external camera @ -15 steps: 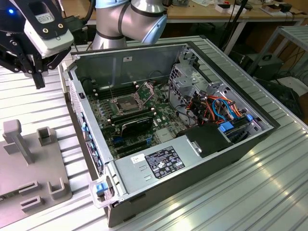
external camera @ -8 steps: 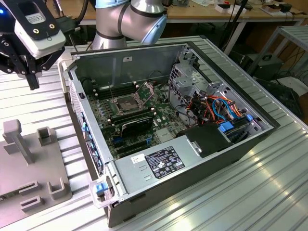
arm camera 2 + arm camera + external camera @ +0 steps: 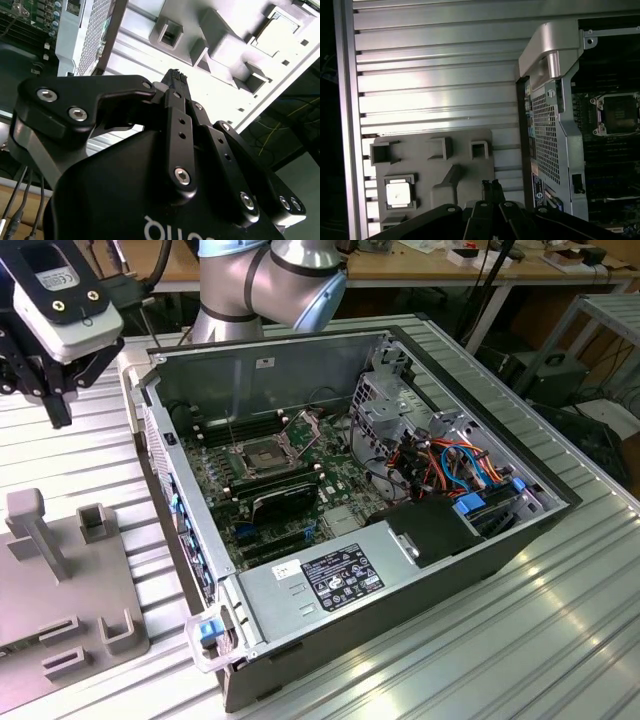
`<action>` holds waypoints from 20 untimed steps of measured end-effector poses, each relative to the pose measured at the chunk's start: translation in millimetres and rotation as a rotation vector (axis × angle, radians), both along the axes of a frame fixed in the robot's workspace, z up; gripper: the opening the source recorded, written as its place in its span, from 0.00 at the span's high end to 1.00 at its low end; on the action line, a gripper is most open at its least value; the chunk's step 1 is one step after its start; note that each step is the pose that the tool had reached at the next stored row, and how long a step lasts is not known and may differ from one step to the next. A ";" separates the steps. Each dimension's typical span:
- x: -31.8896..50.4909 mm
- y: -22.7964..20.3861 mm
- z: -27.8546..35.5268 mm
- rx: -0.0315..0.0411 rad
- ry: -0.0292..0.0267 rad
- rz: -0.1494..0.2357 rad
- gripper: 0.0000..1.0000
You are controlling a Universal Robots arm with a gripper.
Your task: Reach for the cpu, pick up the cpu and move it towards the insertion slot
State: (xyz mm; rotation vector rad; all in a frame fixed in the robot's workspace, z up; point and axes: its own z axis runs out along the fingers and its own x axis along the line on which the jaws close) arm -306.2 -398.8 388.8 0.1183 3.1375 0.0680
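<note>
cpu point(image 3: 400, 194): silver square, flat in grey holder point(image 3: 422, 161) | insertion slot point(image 3: 255, 456): silver frame, dark centre

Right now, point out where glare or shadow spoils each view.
First wrist view: glare bands on the ribbed table, the insertion slot sits in deep shadow, the cpu reads clearly. Second wrist view: the grey fixture plate is washed out behind the dark gripper. Exterior view: even light.
</note>
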 end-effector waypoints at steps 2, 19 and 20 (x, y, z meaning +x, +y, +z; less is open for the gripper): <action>-2.3 0.0 0.0 0.0000 0.0002 0.000 0.89; -26.9 0.0 -0.4 0.0000 0.0016 0.000 0.89; -28.6 0.0 -0.4 -0.0001 0.0018 0.000 0.89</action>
